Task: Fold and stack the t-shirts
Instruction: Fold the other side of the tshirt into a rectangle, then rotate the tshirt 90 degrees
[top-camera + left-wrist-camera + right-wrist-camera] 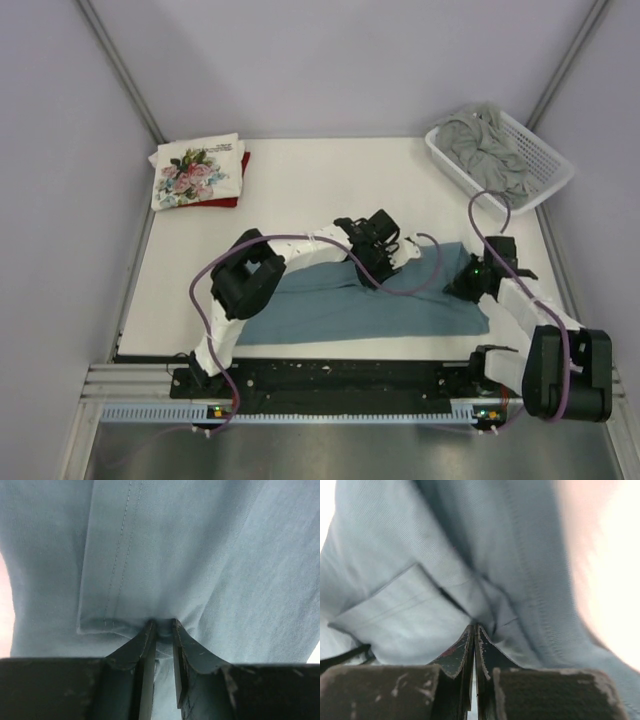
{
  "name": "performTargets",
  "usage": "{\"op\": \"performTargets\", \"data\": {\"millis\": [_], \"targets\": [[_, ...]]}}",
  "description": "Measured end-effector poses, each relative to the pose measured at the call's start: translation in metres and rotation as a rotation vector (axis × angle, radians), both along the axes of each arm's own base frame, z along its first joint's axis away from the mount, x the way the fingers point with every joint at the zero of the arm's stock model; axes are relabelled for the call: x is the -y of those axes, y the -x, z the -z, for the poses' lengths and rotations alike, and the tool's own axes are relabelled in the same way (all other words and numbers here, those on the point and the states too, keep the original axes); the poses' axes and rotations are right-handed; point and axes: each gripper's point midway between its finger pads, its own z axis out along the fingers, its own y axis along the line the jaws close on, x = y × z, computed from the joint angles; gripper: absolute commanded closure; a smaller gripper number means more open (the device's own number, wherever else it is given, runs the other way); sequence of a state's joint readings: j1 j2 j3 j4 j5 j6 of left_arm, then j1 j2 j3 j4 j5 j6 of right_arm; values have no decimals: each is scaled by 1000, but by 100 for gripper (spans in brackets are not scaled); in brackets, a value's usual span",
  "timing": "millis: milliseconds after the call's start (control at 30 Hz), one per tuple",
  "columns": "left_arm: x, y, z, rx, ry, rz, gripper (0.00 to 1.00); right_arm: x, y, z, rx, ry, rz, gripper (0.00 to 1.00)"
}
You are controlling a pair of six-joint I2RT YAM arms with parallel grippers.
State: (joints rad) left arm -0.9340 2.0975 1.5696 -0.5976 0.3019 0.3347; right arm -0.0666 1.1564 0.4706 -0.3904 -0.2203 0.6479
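A dusty teal-blue t-shirt lies spread along the near side of the white table. My left gripper is at the shirt's middle, and in the left wrist view its jaws pinch a pucker of teal cloth beside a stitched hem. My right gripper is at the shirt's right end. In the right wrist view its jaws are pressed together on creased teal cloth. A folded white floral t-shirt rests on a folded dark red one at the back left.
A white lattice basket stands at the back right corner with a crumpled grey t-shirt inside. Purple cables loop over both arms. Pale walls enclose the table on three sides.
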Motion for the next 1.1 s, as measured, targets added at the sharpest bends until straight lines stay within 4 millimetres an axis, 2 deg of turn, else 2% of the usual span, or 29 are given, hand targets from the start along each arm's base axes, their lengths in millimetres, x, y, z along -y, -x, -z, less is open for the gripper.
{"op": "performTargets", "data": {"millis": [100, 200, 400, 500, 600, 667, 733, 767, 833, 900, 967, 1033, 1100], "targets": [[-3, 3, 4, -8, -6, 10, 70, 17, 0, 2, 6, 9, 74, 100], [-5, 3, 4, 6, -4, 27, 60, 31, -1, 1, 16, 22, 132, 100], [-13, 17, -9, -1, 0, 99, 47, 37, 0, -4, 32, 50, 115, 100], [-18, 28, -33, -19, 27, 145, 46, 44, -5, -18, 61, 97, 108, 83], [-23, 28, -69, 19, 74, 167, 54, 54, -21, -45, 140, 153, 101, 73], [-29, 24, -94, 61, 103, 164, 70, 58, -32, -56, 173, 177, 83, 69], [-45, 10, -113, 106, 116, 126, 81, 59, -42, -59, 171, 197, 47, 63], [-56, -1, -120, 128, 121, 97, 85, 58, -45, -58, 162, 204, 29, 61], [-94, -30, -123, 155, 101, -12, 87, 52, -49, -51, 133, 222, -31, 59], [-144, -61, -114, 161, 50, -152, 87, 47, -51, -45, 110, 231, -73, 58], [-198, -82, -96, 156, -19, -283, 87, 46, -53, -40, 88, 244, -95, 59], [-254, -87, -73, 133, -105, -400, 87, 48, -58, -36, 69, 257, -109, 60], [-297, -75, -48, 96, -190, -474, 87, 48, -62, -29, 51, 260, -123, 65]]}}
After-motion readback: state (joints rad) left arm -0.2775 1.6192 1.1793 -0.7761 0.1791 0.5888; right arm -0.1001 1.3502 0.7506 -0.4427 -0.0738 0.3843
